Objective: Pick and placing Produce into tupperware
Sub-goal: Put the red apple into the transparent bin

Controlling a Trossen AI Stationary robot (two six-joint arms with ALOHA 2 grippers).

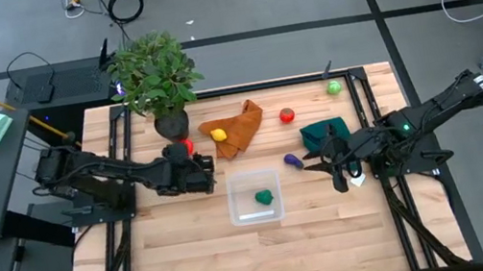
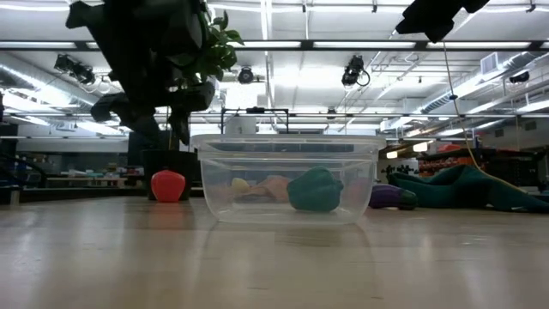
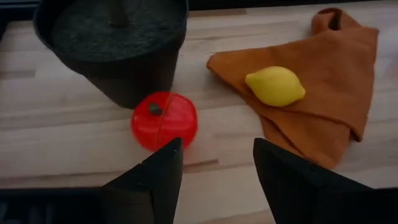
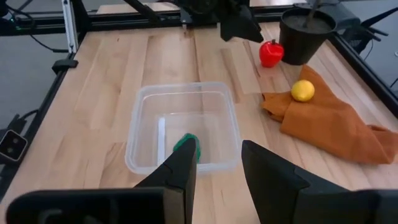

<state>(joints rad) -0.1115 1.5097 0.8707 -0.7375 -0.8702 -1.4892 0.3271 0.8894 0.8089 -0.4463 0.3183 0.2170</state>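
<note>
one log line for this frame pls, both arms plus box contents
left gripper: open, by red apple near plant pot | right gripper: open, empty, right of tupperware | tupperware: one green piece

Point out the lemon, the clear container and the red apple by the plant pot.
lemon [image 3: 275, 86], left wrist view, middle of its yellow skin.
clear container [image 1: 232, 199], high view, its left wall.
red apple [image 3: 164, 120], left wrist view, its front face.

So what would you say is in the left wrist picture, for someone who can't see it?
The left tool, fingers apart and empty, points at a red toy apple on the wooden table, beside a black plant pot. A yellow lemon lies on an orange cloth.
</note>
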